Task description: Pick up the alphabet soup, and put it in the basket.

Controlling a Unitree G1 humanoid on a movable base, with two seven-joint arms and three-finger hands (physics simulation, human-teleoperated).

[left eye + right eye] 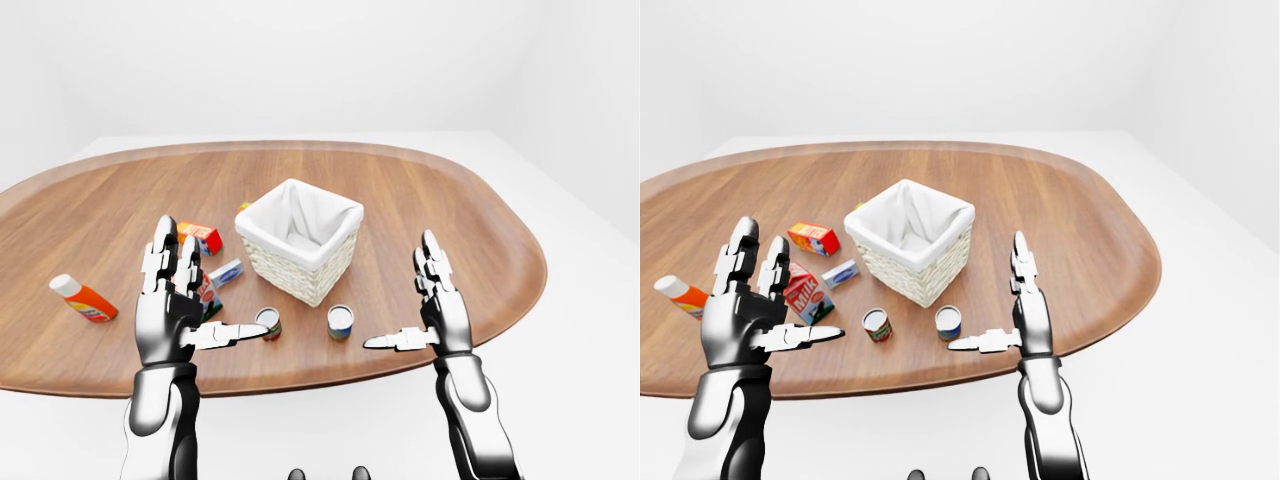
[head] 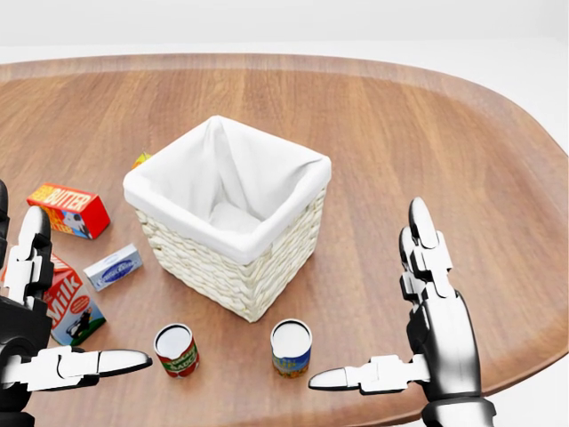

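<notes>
**Both hands open above the table edge; cans stand below the basket**

The left hand [image 2: 36, 351] is raised at the left of the head view with its fingers spread wide and its thumb extended to the right. It holds nothing. The right hand [image 2: 427, 334] is raised at the lower right in the same posture, fingers straight and thumb pointing left. It also holds nothing.

The wooden table [image 2: 462, 160] carries a wicker basket [image 2: 233, 267] with a white cloth liner, placed near the centre. Two small cans stand upright just below the basket in the head view, near each other but apart. The can with the red label [image 2: 177, 350] is at the left, just beside the left thumb tip. The can with the blue label [image 2: 291, 348] is at the right. The label text is too small to tell which can is the alphabet soup.

A milk carton [image 2: 73, 307], a small blue-and-white box [image 2: 113, 267] and a red box [image 2: 68, 210] lie to the left of the basket. An orange bottle [image 1: 84, 298] lies at the far left of the left-eye view.
</notes>
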